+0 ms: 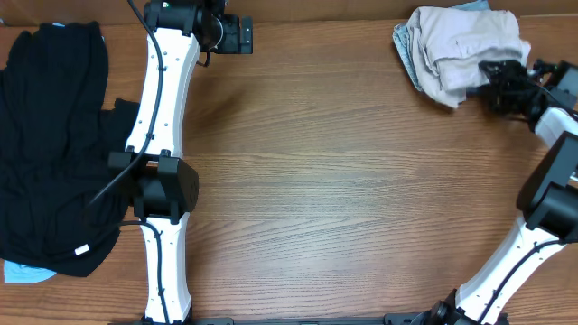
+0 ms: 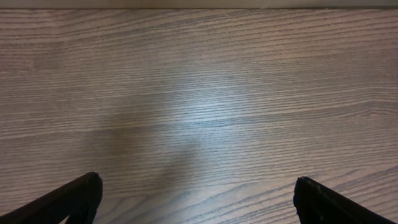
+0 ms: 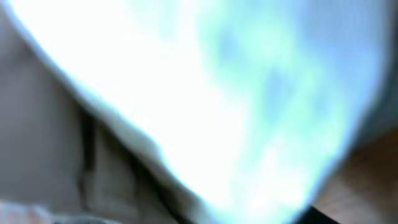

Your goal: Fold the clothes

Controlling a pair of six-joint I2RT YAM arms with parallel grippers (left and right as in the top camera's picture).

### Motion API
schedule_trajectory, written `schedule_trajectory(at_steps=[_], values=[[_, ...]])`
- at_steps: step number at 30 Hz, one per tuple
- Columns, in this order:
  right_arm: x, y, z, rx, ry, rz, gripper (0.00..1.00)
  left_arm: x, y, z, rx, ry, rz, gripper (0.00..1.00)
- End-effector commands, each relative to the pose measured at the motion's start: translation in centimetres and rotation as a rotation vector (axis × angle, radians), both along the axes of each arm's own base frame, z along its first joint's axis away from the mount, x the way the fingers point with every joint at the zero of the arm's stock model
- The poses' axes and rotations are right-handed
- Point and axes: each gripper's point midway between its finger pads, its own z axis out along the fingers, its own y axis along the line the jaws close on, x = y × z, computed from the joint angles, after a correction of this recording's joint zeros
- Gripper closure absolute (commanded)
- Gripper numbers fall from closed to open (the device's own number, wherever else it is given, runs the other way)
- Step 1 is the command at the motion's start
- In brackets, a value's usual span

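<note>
The clothes handled, a pale beige pair of shorts (image 1: pixel 461 50), lie folded in a bundle at the table's far right, on top of a light blue garment (image 1: pixel 406 50). My right gripper (image 1: pixel 488 79) is at the bundle's right lower edge, touching the cloth; its jaws cannot be made out. The right wrist view is filled by blurred beige cloth (image 3: pixel 50 155) and bright pale blue-white cloth (image 3: pixel 249 93). My left gripper (image 1: pixel 244 36) hovers at the far left-centre of the table. In the left wrist view it (image 2: pixel 198 205) is open over bare wood, with nothing between its fingers (image 2: pixel 81 196).
A big heap of black garments (image 1: pixel 54 144) covers the table's left side, partly under the left arm (image 1: pixel 163 181). A scrap of light blue cloth (image 1: pixel 23 271) pokes out beneath it at the front left. The wooden table (image 1: pixel 343 199) lies between the arms.
</note>
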Motion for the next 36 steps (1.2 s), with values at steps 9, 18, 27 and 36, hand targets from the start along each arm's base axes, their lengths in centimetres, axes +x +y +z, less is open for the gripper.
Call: schedule_trajectory(at_steps=[9, 18, 27, 36], values=[[-5.1, -0.4, 6.0, -0.290, 0.057, 0.112, 0.15, -0.1, -0.3, 1.8, 0.009, -0.041, -0.012, 0.00], [-1.9, 2.1, 15.8, -0.701, -0.226, 0.168, 0.36, -0.1, -0.3, 1.8, 0.009, -0.041, -0.012, 0.00], [5.3, 2.4, 12.2, -1.101, -0.169, -0.071, 0.00, 0.0, -0.2, 1.9, 0.015, -0.048, -0.007, 0.00], [8.9, 1.2, 0.7, -1.131, -0.179, -0.121, 0.00, 0.2, -0.1, 1.9, 0.019, -0.055, -0.008, 0.00]])
